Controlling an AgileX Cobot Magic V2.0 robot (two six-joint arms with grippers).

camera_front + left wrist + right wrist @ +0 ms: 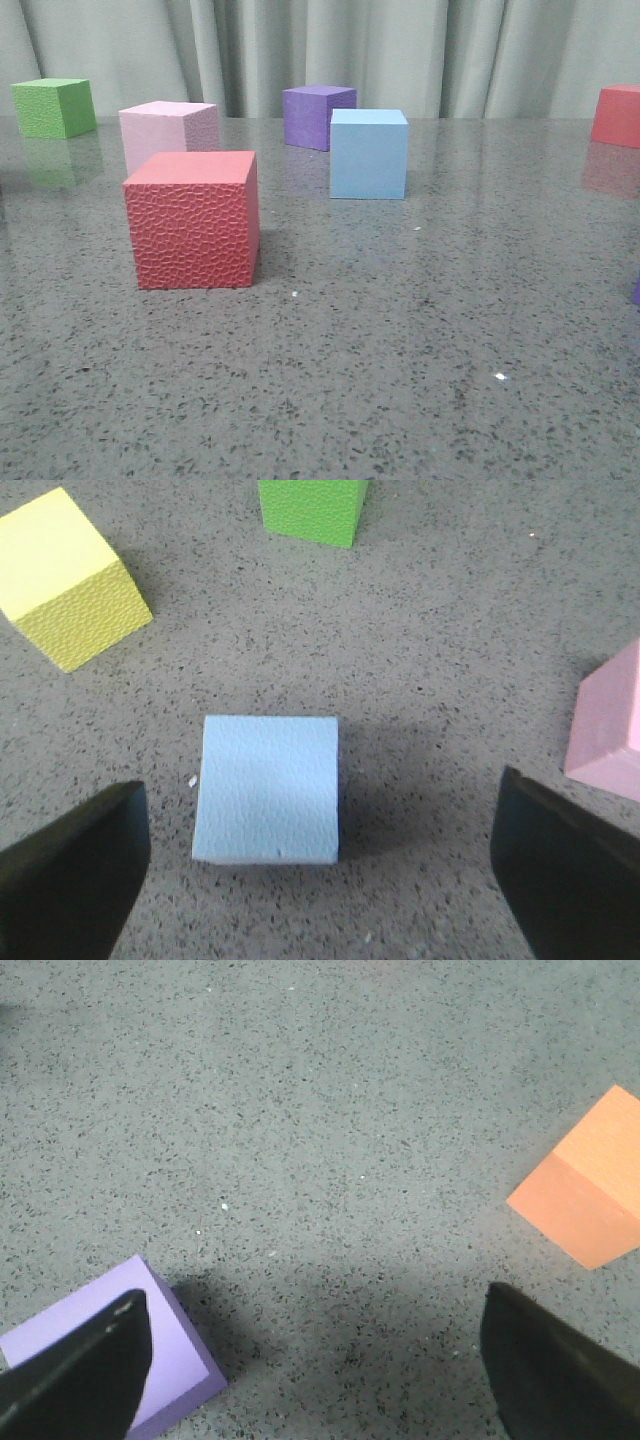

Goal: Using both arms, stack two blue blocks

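Observation:
One pale blue block stands on the table at centre back in the front view, in front of a purple cube. In the left wrist view a blue block lies on the table between the wide-open fingers of my left gripper, nearer one finger and touching neither. I cannot tell whether it is the same block. My right gripper is open and empty over bare table, one finger above a purple cube. Neither gripper shows in the front view.
In the front view a red cube stands at front left, a pink cube behind it, a green cube far left, a red cube far right. The left wrist view shows yellow, green and pink cubes. An orange cube shows in the right wrist view.

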